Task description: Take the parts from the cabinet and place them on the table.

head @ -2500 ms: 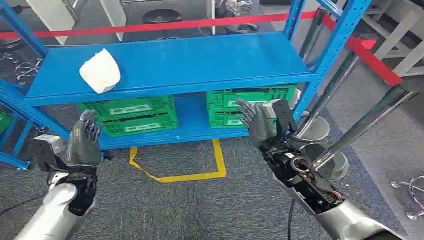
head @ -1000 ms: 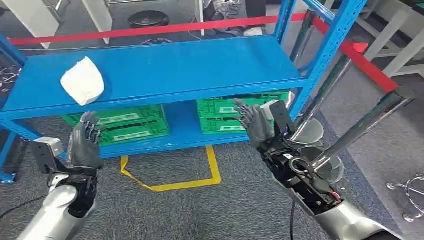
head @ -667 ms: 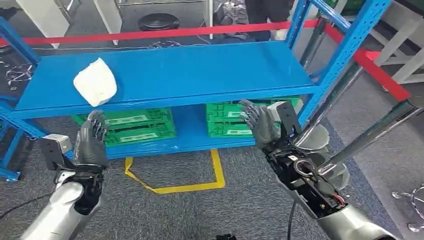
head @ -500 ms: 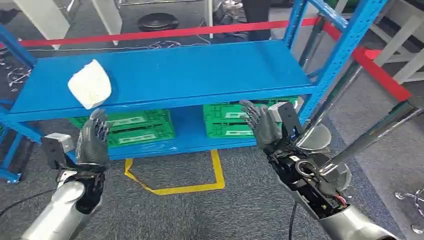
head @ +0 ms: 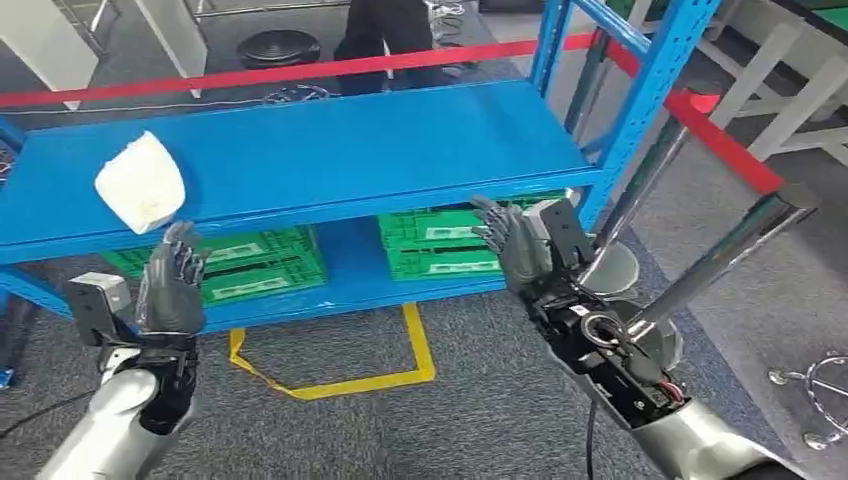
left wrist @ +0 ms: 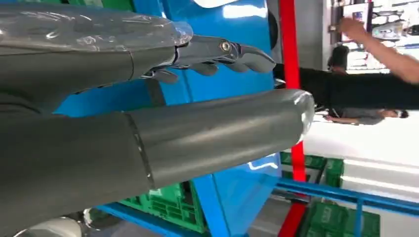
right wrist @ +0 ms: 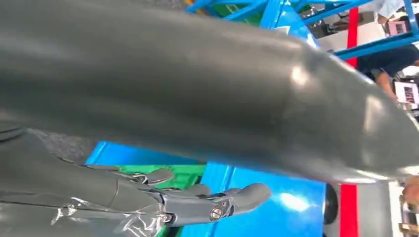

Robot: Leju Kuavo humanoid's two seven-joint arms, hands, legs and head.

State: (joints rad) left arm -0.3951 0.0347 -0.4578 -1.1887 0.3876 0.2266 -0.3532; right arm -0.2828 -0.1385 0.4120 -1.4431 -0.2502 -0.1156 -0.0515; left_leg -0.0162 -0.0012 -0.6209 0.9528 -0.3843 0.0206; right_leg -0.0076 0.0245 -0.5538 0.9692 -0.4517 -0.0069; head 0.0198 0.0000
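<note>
Facing the cabinet [head: 300, 150], both hands raised, empty.

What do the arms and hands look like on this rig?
Silver forearm shells. The right arm is uncovered near the wrist, showing black mechanics, a metal ring and thin wires. Left hand and right hand are dark grey with lighter fingers; clear film wraps the knuckles. Grey camera boxes sit at both wrists.

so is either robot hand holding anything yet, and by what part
Nothing is held. The left robot hand and right robot hand are both raised, open and empty, in front of the shelf; the white part sits untouched on it.
</note>
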